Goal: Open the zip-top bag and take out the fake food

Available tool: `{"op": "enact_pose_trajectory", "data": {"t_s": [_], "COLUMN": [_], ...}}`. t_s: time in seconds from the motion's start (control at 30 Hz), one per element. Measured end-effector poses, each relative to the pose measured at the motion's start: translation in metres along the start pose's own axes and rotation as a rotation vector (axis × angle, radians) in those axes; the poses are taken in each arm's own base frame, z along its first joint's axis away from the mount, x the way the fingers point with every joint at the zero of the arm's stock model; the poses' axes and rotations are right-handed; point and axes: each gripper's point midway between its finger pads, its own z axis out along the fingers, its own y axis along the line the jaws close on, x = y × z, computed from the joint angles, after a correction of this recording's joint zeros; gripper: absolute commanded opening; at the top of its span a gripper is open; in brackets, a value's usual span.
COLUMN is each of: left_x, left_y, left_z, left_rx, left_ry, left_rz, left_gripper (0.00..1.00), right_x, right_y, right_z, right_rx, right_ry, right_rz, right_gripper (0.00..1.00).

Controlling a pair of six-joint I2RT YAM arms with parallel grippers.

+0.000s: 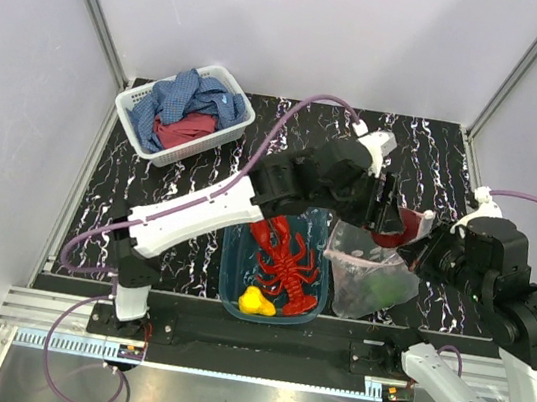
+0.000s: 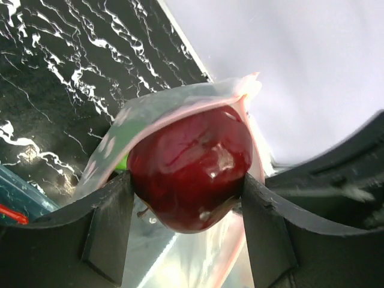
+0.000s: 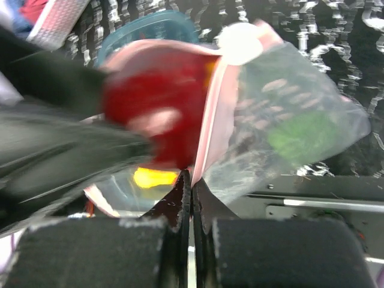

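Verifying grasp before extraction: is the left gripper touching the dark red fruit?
Touching. The left wrist view shows the left gripper with both fingers pressed flush against the dark red fruit, no gap on either side.

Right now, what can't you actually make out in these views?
- Right wrist: the dark red fruit is a motion smear; it is sharp only in left wrist.
- Top and right wrist: the green piece in the zip-top bag is fogged by crinkled plastic, shape unreadable.
- Left wrist: the teal tub is cut off by the frame's left edge.
- Top: the left end effector has its fingertips partly hidden by the dark red fruit.
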Motion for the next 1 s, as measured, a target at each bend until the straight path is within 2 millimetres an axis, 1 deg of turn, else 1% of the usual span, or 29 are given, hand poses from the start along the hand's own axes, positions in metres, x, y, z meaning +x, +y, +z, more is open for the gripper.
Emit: {"op": "enact_pose_trajectory", "data": {"t_s": [0.07, 0.13, 0.23, 0.33, 0.4, 0.43, 0.47, 0.53, 0.6, 0.63, 0.73, 0.77, 0.8, 0.87, 0.97, 1.0], "left_x": [-0.002, -0.004, -0.010, -0.022, -0.030, -0.033, -0.034, -0.030, -0.017, -0.008, 0.024, 0.034, 0.047, 0.065, 0.084, 0.087], "left_y": [0.000, -0.001, -0.003, -0.002, 0.005, 0.013, 0.021, 0.045, 0.076, 0.093, 0.145, 0.159, 0.180, 0.209, 0.249, 0.260], "left_z": [-0.010, -0.028, -0.062, -0.097, -0.120, -0.131, -0.138, -0.146, -0.143, -0.139, -0.115, -0.108, -0.099, -0.085, -0.069, -0.065], "left_rx": [0.013, 0.029, 0.054, 0.074, 0.076, 0.068, 0.058, 0.017, -0.045, -0.083, -0.205, -0.240, -0.290, -0.364, -0.460, -0.486], "left_ry": [-0.013, -0.031, -0.073, -0.137, -0.184, -0.208, -0.226, -0.244, -0.233, -0.213, -0.130, -0.100, -0.060, 0.001, 0.071, 0.086], "left_rz": [-0.001, 0.003, 0.007, 0.003, -0.006, -0.016, -0.025, -0.049, -0.081, -0.097, -0.143, -0.155, -0.175, -0.201, -0.222, -0.226], "left_gripper": [0.00, 0.00, 0.00, 0.00, 0.00, 0.00, 0.00, 0.00, 0.00, 0.00, 0.00, 0.00, 0.00, 0.00, 0.13, 0.29], "right_x": [-0.001, -0.004, -0.006, -0.008, -0.009, -0.009, -0.010, -0.012, -0.015, -0.017, -0.031, -0.035, -0.041, -0.049, -0.056, -0.056], "right_y": [-0.005, -0.010, -0.016, -0.020, -0.022, -0.023, -0.024, -0.023, -0.022, -0.021, -0.017, -0.015, -0.014, -0.013, -0.014, -0.014], "right_z": [0.000, 0.001, 0.002, 0.003, 0.003, 0.003, 0.002, 0.000, -0.005, -0.009, -0.025, -0.031, -0.038, -0.048, -0.057, -0.057], "right_rx": [0.025, 0.059, 0.095, 0.119, 0.129, 0.134, 0.137, 0.136, 0.129, 0.122, 0.098, 0.091, 0.081, 0.072, 0.073, 0.077], "right_ry": [-0.012, -0.029, -0.043, -0.055, -0.060, -0.065, -0.069, -0.079, -0.093, -0.103, -0.164, -0.183, -0.215, -0.257, -0.296, -0.295], "right_rz": [0.010, 0.023, 0.037, 0.045, 0.046, 0.046, 0.046, 0.046, 0.046, 0.045, 0.037, 0.034, 0.027, 0.017, 0.002, -0.006], "right_gripper": [0.00, 0.00, 0.00, 0.00, 0.00, 0.00, 0.00, 0.00, 0.00, 0.00, 0.00, 0.00, 0.00, 0.00, 0.00, 0.00]}}
